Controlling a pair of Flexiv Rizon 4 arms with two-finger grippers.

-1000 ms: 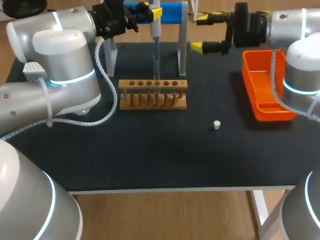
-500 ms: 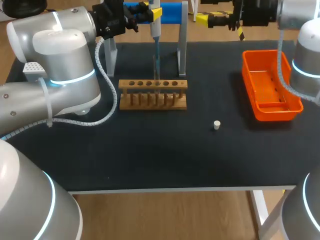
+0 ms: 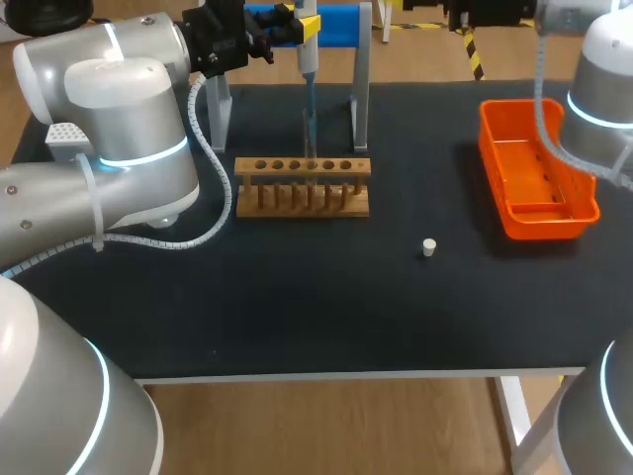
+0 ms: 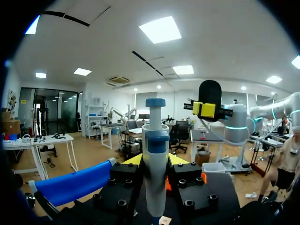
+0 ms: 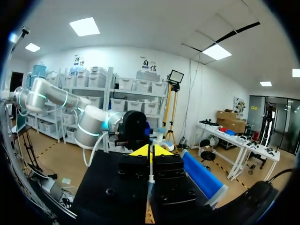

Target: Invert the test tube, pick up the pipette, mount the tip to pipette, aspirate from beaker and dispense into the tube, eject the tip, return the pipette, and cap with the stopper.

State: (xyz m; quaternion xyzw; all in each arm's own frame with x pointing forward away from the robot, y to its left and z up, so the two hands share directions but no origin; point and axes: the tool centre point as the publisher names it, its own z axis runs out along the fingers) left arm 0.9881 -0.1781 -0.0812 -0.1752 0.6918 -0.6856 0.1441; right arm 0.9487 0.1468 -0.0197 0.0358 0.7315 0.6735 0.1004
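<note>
Left gripper (image 3: 289, 22) still clamping pipette (image 3: 308, 54) above wooden rack (image 3: 303, 186), right arm (image 3: 603, 94) lifted back past tabletop (image 3: 297, 297) far edge, right gripper (image 5: 150, 152) nearly closed

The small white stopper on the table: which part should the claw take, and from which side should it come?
Take the stopper by its round side wall, coming straight down from above. It seems to stand on end on the table, so only its sides and top are free. The wooden rack and orange bin stand well apart, leaving room around it.

Black table (image 3: 297, 307), white leg (image 3: 515, 414), wooden floor (image 3: 326, 426)
</note>
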